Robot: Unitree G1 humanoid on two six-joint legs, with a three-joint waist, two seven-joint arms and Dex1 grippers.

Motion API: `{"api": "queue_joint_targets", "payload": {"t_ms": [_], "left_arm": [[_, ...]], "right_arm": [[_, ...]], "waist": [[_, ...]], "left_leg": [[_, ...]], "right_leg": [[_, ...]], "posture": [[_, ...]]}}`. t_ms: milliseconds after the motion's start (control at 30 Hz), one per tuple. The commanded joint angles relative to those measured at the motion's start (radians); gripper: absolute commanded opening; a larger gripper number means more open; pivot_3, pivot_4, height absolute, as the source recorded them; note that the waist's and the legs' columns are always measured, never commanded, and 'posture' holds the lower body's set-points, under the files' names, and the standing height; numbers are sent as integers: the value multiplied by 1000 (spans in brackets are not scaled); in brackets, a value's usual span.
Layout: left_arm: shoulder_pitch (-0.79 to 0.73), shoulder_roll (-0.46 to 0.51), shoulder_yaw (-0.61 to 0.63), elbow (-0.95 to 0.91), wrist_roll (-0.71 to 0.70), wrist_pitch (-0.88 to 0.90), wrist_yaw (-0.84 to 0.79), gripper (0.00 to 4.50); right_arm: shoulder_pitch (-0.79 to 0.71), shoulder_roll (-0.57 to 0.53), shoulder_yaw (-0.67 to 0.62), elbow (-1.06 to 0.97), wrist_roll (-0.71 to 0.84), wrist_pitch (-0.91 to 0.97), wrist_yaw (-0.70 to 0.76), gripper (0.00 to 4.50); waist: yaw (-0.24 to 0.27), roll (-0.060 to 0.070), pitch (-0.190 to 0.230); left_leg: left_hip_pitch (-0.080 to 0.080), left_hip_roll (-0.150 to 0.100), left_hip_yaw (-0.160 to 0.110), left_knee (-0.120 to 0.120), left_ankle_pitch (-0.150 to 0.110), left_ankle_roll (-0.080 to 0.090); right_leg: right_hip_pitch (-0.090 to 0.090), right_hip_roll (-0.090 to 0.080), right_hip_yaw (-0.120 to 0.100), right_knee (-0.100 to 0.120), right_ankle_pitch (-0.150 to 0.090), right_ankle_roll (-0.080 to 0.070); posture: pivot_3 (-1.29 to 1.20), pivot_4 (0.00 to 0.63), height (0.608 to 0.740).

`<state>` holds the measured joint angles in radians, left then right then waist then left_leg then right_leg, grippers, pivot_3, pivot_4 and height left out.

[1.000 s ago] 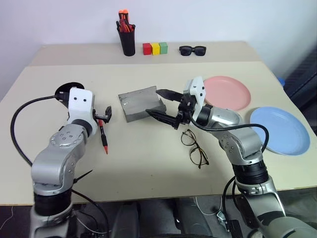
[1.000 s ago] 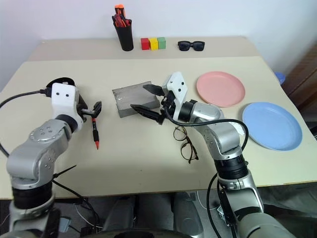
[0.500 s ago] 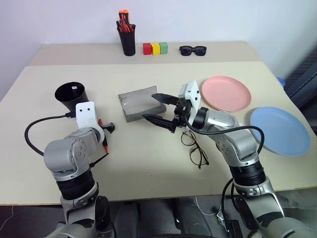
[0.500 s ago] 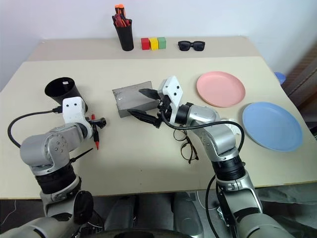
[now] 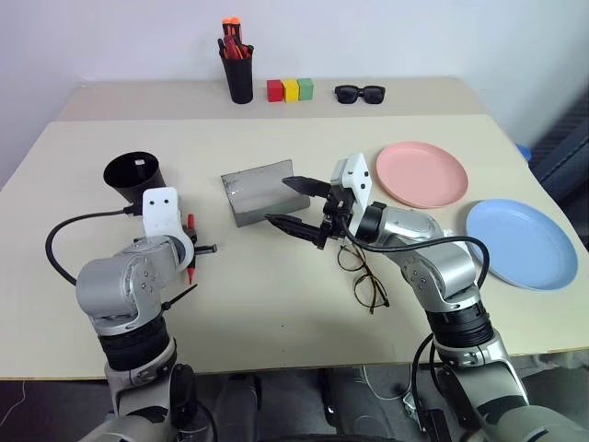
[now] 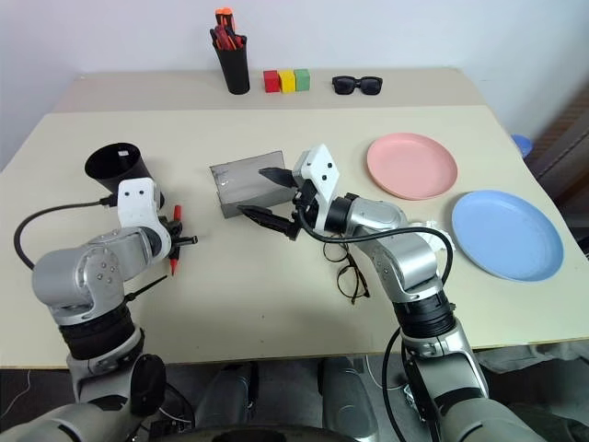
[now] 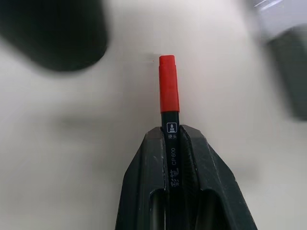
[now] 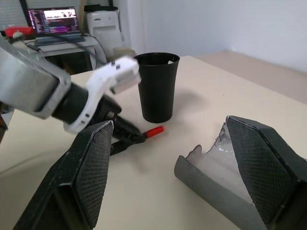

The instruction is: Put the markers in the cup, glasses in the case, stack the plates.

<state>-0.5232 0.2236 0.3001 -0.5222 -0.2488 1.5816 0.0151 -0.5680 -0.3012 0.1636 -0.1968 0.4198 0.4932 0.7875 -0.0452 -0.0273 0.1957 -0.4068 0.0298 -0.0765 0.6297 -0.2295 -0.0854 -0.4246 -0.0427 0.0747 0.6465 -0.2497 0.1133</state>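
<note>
1. While the left gripper [image 7: 173, 143] has its black fingers [image 7: 144, 182] pinched on the red-and-black marker [image 7: 169, 96], the marker's red end pokes out near the matte black cup [image 5: 132, 177].
2. Spread wide, the right gripper [image 5: 296, 203] hangs just beside the open grey case [image 5: 258, 190], holding nothing.
3. Wire-framed glasses [image 5: 361, 273] with round lenses lie on the beige desk [image 5: 276, 304] under the right forearm, partly hidden.
4. Round, shallow and smooth, the pink plate [image 5: 421, 173] and the blue plate [image 5: 521, 243] sit side by side, apart.
</note>
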Motion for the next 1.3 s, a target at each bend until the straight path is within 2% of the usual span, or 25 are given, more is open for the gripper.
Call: {"api": "queue_joint_targets", "payload": {"t_ms": [33, 167, 300, 467, 700, 833, 1300], "left_arm": [[-13, 79, -74, -98, -44, -151, -107, 40], [-36, 150, -63, -92, 4, -495, -157, 40], [-96, 204, -46, 33, 151, -846, -55, 40], [-78, 249, -41, 196, 270, -1131, 25, 40], [-51, 201, -4, 371, 254, -1352, 59, 40], [-36, 179, -13, 451, 261, -1439, 58, 40], [24, 136, -4, 508, 256, -1505, 72, 40]], "right_arm": [[-14, 11, -2, -34, 2, -24, -6, 3862], [-35, 38, -4, -13, -15, -36, -38, 3862], [-53, 76, -4, -4, -20, -41, -73, 3862], [-57, 119, 20, -20, -18, -38, -88, 3862], [-57, 169, 25, -46, 12, -27, -104, 3862], [-61, 204, -21, -101, 150, 61, -99, 3862], [-57, 174, 4, -119, 150, 71, -105, 3862]], "waist": [[0, 0, 0], [-1, 0, 0], [1, 0, 0], [2, 0, 0], [3, 0, 0], [2, 0, 0], [1, 0, 0]], "left_leg": [[0, 0, 0, 0, 0, 0], [0, 0, 0, -1, 0, 0], [0, 0, 0, -1, 0, 0], [0, 0, 1, -1, 0, 0], [0, 0, 1, -1, 0, 0], [0, 0, 0, -1, 0, 0], [0, 0, 0, -1, 0, 0]], "right_leg": [[0, 0, 0, 0, 0, 0], [0, 0, 0, 0, 0, 0], [0, 0, 0, -1, 0, 0], [0, 0, 0, -1, 0, 0], [0, -1, 0, -1, 0, 0], [0, -1, -1, 0, 0, 0], [0, -1, -1, 0, 0, 0]], "posture": [[0, 150, 740], [0, 150, 740], [0, 150, 740], [0, 150, 740], [0, 150, 740], [0, 150, 740], [0, 150, 740]]}}
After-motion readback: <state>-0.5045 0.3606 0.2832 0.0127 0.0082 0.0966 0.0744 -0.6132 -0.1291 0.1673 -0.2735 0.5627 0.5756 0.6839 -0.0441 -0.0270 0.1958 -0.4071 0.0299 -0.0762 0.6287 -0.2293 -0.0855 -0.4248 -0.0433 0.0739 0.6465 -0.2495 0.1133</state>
